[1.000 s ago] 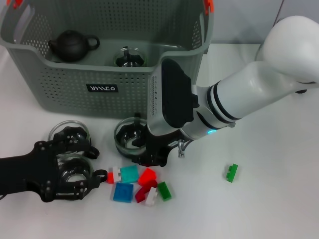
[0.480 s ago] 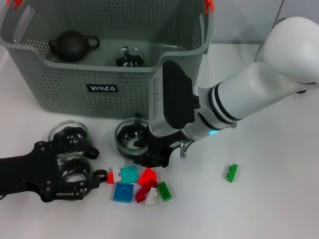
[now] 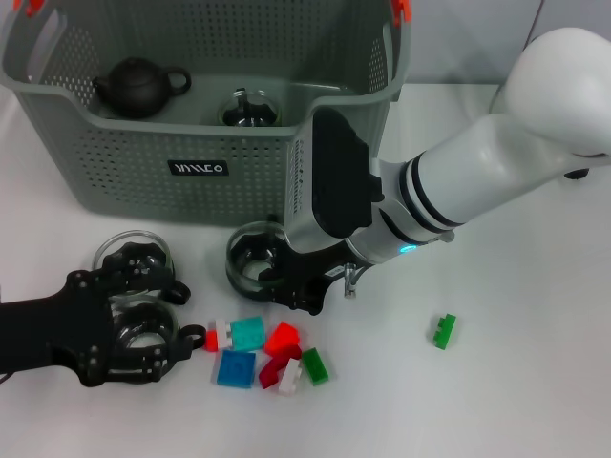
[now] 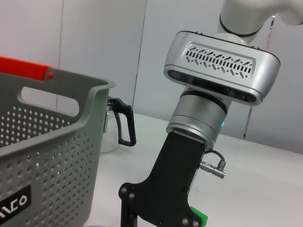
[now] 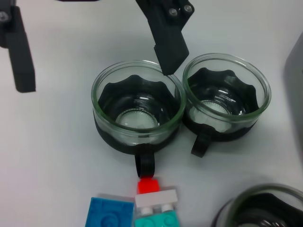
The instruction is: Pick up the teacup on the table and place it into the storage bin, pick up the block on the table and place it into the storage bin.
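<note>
My right gripper holds the near rim of a glass teacup with a black inner holder, just in front of the grey-green storage bin. My left gripper is open at the lower left, its black fingers straddling a second teacup. A third teacup stands right beside that one. Several blocks in red, teal, blue, white and green lie clustered between the arms. A lone green block lies to the right.
Inside the bin sit a dark teapot and another glass cup. In the left wrist view a glass pitcher with a black handle stands behind the bin's corner.
My right gripper and the teacup in it have shifted slightly. The left arm and the blocks have not moved.
</note>
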`<action>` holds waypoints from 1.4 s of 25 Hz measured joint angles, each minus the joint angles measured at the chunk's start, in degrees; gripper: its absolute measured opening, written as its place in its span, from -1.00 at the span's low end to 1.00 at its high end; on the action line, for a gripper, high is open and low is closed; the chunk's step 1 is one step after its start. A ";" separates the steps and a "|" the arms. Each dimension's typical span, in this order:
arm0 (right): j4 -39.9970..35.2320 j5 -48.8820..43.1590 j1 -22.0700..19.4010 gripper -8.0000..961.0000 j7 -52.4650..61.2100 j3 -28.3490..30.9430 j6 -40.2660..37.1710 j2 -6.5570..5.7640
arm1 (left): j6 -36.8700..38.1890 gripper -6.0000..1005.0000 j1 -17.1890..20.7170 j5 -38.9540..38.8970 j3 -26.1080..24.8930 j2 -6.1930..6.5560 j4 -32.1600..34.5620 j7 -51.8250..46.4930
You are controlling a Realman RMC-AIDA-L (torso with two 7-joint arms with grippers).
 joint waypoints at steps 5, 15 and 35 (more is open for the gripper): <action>0.02 0.01 0.14 -0.60 0.10 0.00 -0.82 -0.12 | -0.09 0.80 0.04 0.00 0.00 0.00 -0.02 0.00; -1.10 0.44 -0.38 -0.87 0.18 0.64 -4.94 -0.30 | 0.18 0.80 0.15 0.00 0.00 -0.05 -0.09 0.00; -28.96 -7.80 -8.76 -0.88 10.72 26.11 -35.62 -1.32 | 2.42 0.80 1.56 -0.08 -3.10 0.11 1.07 0.03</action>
